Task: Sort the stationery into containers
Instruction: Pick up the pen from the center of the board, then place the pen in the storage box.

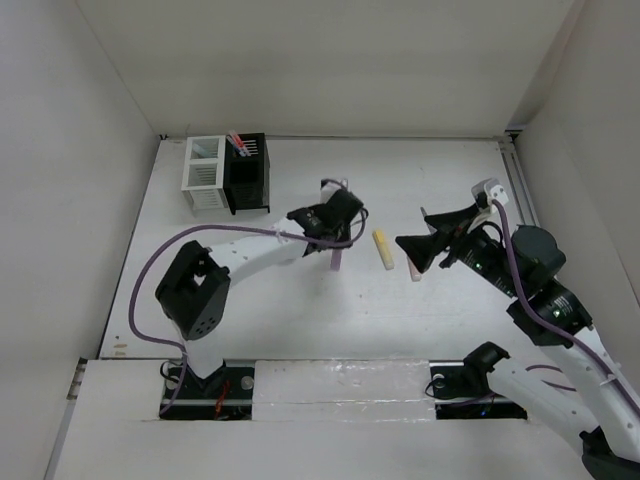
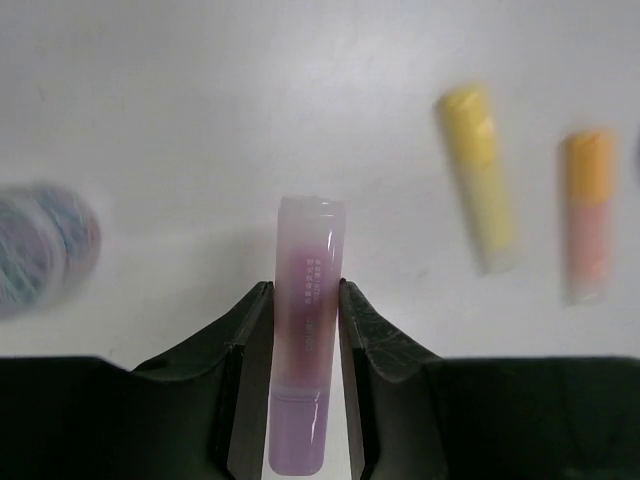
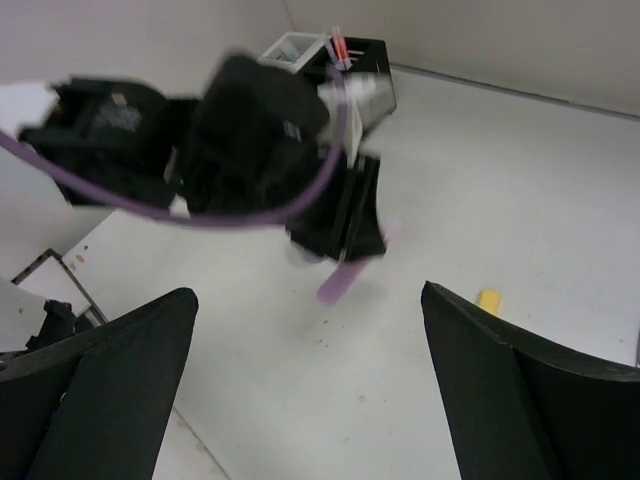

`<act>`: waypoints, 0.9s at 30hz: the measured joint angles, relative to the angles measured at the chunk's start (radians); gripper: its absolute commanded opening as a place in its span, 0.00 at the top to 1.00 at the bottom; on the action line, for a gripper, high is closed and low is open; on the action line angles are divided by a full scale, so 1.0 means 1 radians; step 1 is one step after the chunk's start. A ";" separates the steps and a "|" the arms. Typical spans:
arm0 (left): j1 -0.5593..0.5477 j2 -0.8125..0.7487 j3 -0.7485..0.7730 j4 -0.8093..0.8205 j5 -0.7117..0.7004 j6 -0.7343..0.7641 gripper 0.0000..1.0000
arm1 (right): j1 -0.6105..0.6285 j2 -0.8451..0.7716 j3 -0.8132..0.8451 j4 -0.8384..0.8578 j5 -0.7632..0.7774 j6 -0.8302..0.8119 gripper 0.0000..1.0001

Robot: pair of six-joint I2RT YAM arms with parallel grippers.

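Note:
My left gripper (image 1: 335, 238) is shut on a purple marker (image 1: 337, 259) and holds it over the middle of the table. In the left wrist view the fingers (image 2: 250, 330) clamp both sides of the marker (image 2: 308, 300). A yellow marker (image 1: 382, 248) lies to its right, then an orange-capped marker (image 2: 588, 215). A round greyish-purple item (image 2: 40, 245) lies to the left, blurred. My right gripper (image 1: 411, 226) is open and empty, hovering beside the yellow marker. The white box (image 1: 205, 175) and black box (image 1: 247, 172) stand at the back left. The scissors are out of view.
Red and pink pens (image 1: 238, 142) stick up from the black box. White walls close off the table on the left, back and right. The right wrist view shows the left arm's gripper with the purple marker (image 3: 345, 275) straight ahead.

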 measured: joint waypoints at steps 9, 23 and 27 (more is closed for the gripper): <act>0.230 0.064 0.595 0.002 -0.267 0.005 1.00 | 0.000 -0.006 0.009 0.008 0.026 -0.002 0.00; 0.668 0.232 0.595 0.523 -0.478 0.284 1.00 | 0.000 0.038 -0.072 0.149 -0.008 0.006 0.00; 0.714 0.256 0.541 0.645 -0.475 0.346 1.00 | 0.000 0.066 -0.111 0.174 -0.025 0.013 0.00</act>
